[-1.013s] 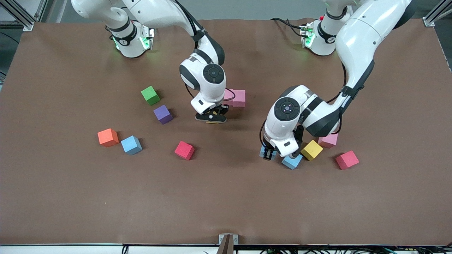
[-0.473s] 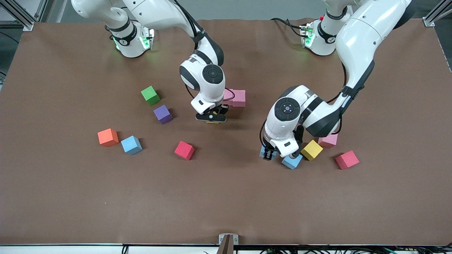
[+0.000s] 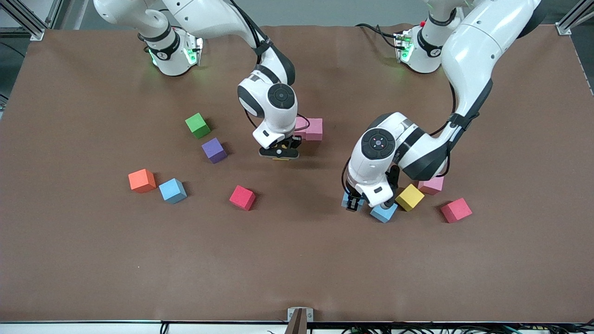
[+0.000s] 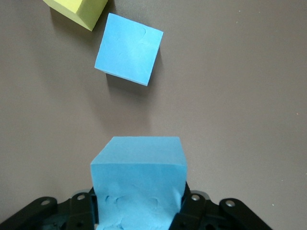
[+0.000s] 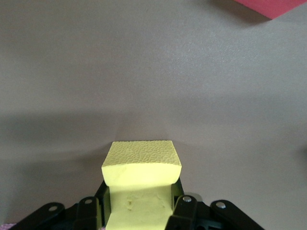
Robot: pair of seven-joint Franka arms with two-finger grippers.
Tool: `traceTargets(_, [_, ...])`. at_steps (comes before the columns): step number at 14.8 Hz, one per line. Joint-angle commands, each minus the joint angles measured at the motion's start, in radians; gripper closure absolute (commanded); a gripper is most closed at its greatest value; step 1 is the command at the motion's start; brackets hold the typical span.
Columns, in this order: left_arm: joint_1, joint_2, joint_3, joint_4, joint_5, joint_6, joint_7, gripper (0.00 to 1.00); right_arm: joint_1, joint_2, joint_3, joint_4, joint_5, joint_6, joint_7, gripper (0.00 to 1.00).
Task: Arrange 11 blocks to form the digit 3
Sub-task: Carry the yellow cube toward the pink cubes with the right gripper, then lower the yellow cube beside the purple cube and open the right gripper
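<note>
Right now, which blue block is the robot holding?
The light blue block pinched in the left gripper. Another blue block lies loose right beside it, and a third sits by the orange cube.

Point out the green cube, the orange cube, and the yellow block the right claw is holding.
green cube (image 3: pixel 197 125), front view, its top face.
orange cube (image 3: pixel 141 180), front view, its top face.
yellow block (image 5: pixel 142 160), right wrist view, the face turned toward the camera, just past the right claw (image 5: pixel 139 203).

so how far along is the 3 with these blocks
Barely begun: no digit shape yet. The right gripper holds a yellow block beside the pink block; the left gripper holds a light blue block. The purple block and the others lie scattered.
</note>
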Motion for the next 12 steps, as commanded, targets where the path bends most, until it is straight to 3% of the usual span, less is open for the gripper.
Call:
traceTargets(1, [-0.006, 0.009, 0.003, 0.022, -0.006, -0.005, -0.003, 0.44, -0.004, -0.027, 0.01, -0.037, 0.014, 0.016, -0.007, 0.95])
traceTargets(8, [-0.006, 0.01, 0.003, 0.022, -0.006, -0.005, -0.001, 0.44, -0.015, -0.044, 0.03, -0.06, 0.014, 0.027, -0.02, 0.95])
traceTargets(12, [-0.005, 0.01, 0.003, 0.022, -0.007, -0.005, 0.0, 0.44, -0.071, -0.063, 0.094, -0.075, 0.014, 0.027, -0.029, 0.95])
